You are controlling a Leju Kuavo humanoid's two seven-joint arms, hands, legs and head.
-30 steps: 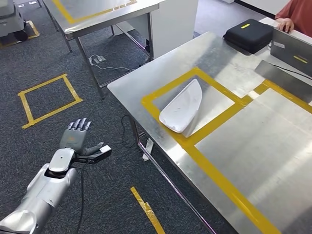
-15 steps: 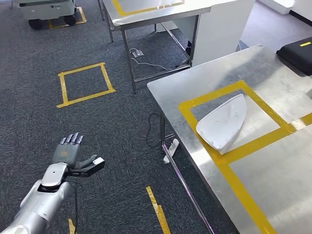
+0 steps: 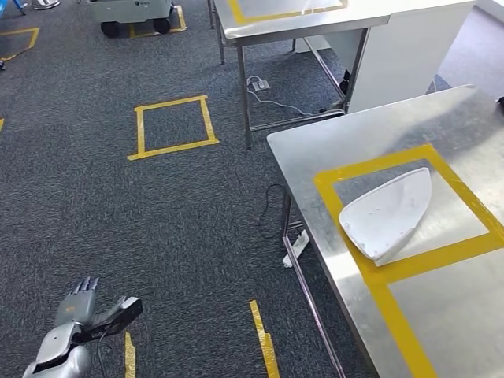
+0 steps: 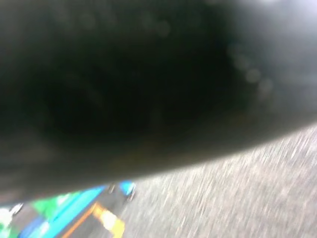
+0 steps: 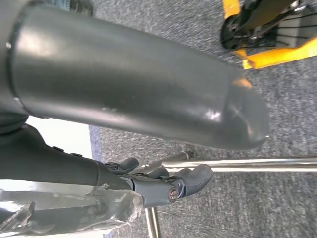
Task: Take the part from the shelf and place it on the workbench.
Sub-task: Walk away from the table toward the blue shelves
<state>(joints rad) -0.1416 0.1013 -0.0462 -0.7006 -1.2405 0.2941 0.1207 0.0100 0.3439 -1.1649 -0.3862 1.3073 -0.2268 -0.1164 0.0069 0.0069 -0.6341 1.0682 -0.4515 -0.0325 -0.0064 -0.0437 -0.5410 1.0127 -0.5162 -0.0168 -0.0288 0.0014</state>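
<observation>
The white part [image 3: 387, 213] lies on the steel workbench [image 3: 457, 307] inside yellow tape [image 3: 389, 274]. Left hand [image 3: 83, 309] and right hand [image 5: 157, 186] hold nothing, fingers apart. No writing is readable.

The table [image 3: 357, 142] is shiny, smooth metal with yellow tape [image 3: 410, 268] stuck on it. The white part [image 3: 386, 213] looks like smooth, dull plastic. The floor [image 3: 166, 228] is rough grey carpet. My left hand [image 3: 74, 307] is dull dark grey with dark fingers.
</observation>
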